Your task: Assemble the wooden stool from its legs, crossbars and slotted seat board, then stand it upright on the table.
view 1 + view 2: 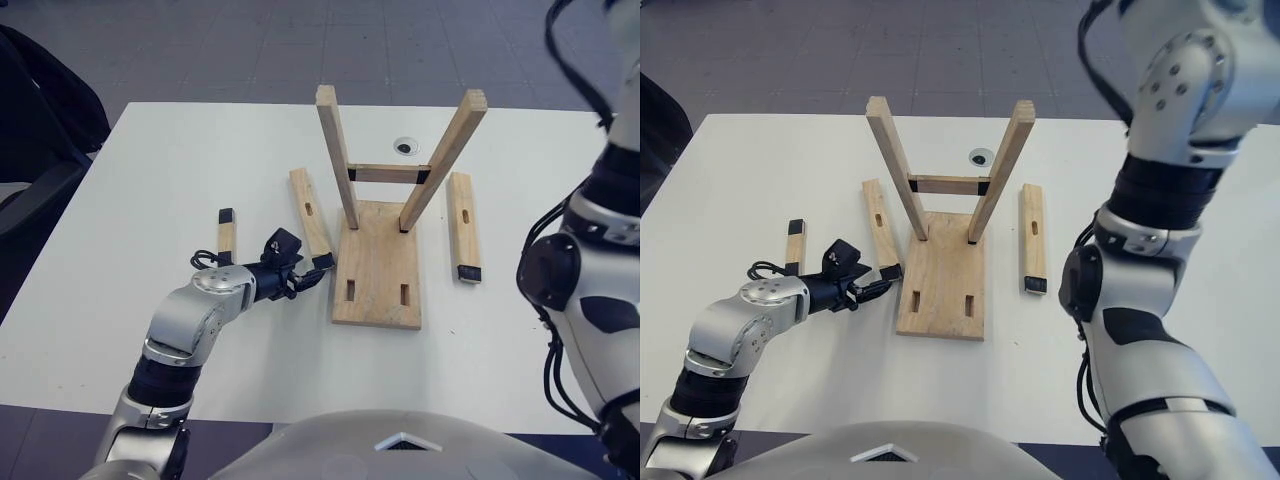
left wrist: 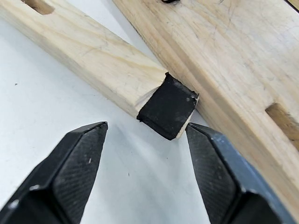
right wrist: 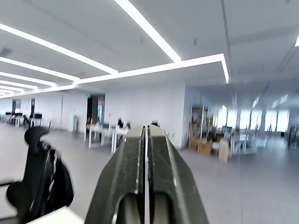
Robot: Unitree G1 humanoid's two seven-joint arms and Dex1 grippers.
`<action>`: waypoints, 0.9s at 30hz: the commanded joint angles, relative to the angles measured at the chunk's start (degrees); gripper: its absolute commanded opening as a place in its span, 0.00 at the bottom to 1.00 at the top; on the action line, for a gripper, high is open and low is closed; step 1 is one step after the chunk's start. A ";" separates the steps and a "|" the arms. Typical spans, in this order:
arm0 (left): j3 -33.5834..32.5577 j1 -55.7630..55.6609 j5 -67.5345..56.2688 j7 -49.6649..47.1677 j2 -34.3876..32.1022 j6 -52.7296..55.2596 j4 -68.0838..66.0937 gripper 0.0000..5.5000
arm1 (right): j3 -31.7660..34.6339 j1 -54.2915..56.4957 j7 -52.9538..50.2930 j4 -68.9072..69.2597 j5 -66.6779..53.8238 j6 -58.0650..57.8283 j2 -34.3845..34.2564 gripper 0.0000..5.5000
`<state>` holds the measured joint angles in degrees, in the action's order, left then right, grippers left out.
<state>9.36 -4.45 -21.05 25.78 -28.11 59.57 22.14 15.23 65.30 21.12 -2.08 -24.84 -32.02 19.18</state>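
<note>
Left fingers (image 2: pixel 74 168), apart, flank the black-capped end of a loose leg (image 2: pixel 93 60); right fingers (image 3: pixel 126 177) pressed together, facing the room.

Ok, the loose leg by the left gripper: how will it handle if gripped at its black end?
Probably stiff: the leg looks like solid wood. It is flat-sided, so it should slide, not roll. Gripped at the black cap by the open left gripper, the long free end may droop or pivot.

Loose leg (image 2: pixel 84 51), seat board (image 2: pixel 233 56) partly off-frame.
</note>
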 commanded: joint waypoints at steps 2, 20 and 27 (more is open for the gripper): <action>0.02 0.18 0.82 0.11 -0.87 -0.70 -0.20 0.56 | -4.87 -11.56 2.93 -2.59 1.55 -1.71 0.12 0.02; -0.33 1.43 1.66 -0.21 -0.17 -1.86 -1.49 0.56 | -3.00 -19.76 -0.64 14.82 -8.95 -16.81 1.66 0.02; -3.00 4.38 1.46 -0.39 -0.58 -5.09 1.99 0.56 | 4.85 -14.84 -8.46 19.70 -14.91 -13.83 -0.68 0.02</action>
<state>8.11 -1.17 -19.83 25.75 -28.11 55.80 22.13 19.90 51.59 13.97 16.97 -39.68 -45.85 18.77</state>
